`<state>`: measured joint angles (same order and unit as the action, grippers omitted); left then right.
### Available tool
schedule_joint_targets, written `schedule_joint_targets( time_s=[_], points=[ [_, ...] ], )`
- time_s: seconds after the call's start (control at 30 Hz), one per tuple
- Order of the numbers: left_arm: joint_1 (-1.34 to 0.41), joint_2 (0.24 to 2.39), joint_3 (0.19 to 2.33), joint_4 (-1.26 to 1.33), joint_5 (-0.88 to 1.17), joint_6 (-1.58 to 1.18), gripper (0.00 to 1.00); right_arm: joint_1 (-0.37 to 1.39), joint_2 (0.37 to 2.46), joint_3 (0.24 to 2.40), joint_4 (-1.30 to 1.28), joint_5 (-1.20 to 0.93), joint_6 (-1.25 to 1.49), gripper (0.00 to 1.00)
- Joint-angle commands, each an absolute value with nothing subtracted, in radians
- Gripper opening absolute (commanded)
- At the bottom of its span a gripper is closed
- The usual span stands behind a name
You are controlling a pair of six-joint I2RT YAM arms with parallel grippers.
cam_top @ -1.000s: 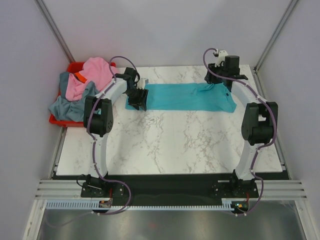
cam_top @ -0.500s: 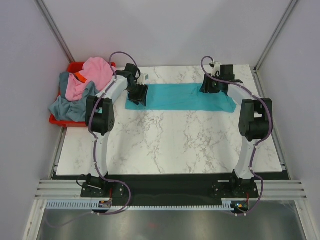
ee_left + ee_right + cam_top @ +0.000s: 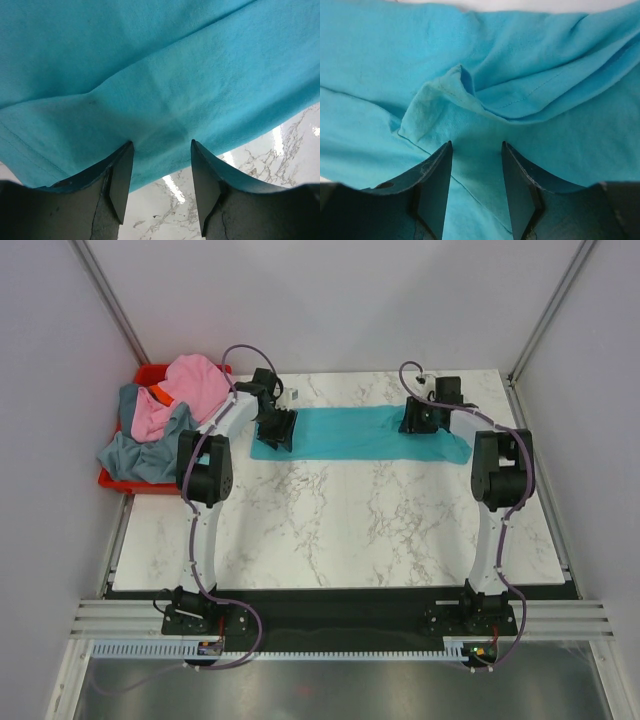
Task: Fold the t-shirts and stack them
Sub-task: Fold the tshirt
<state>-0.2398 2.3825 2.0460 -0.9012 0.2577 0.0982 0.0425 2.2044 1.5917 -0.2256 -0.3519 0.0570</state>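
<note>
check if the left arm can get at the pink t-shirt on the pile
Probably yes: the pink t-shirt lies uncovered on top of the pile, close beside the left arm, and the left gripper stands open over the teal t-shirt.

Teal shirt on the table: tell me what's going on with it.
The bright teal cloth t-shirt lies spread in a strip across the far side of the white marble table. The robot's left gripper sits over its left end, the right gripper over its rumpled right end, both with open jaws. Other t-shirts, pink and grey-blue, lie heaped on the red plastic bin.
</note>
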Motion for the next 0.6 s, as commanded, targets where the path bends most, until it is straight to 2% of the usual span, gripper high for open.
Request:
schedule_joint_targets(
  time_s=[0.0, 0.37, 0.57],
  points=[
    [-0.244, 2.393, 2.026, -0.897, 0.232, 0.123, 0.57, 0.04, 2.227, 1.666, -0.193, -0.334, 0.054, 0.53],
    [-0.25, 2.401, 1.993, -0.896, 0.192, 0.144, 0.57, 0.041, 2.341, 1.844, -0.14, -0.292, 0.058, 0.54],
    [-0.259, 2.358, 1.965, -0.896, 0.179, 0.147, 0.56, 0.041, 2.316, 1.87, -0.127, -0.258, 0.046, 0.55]
  ],
)
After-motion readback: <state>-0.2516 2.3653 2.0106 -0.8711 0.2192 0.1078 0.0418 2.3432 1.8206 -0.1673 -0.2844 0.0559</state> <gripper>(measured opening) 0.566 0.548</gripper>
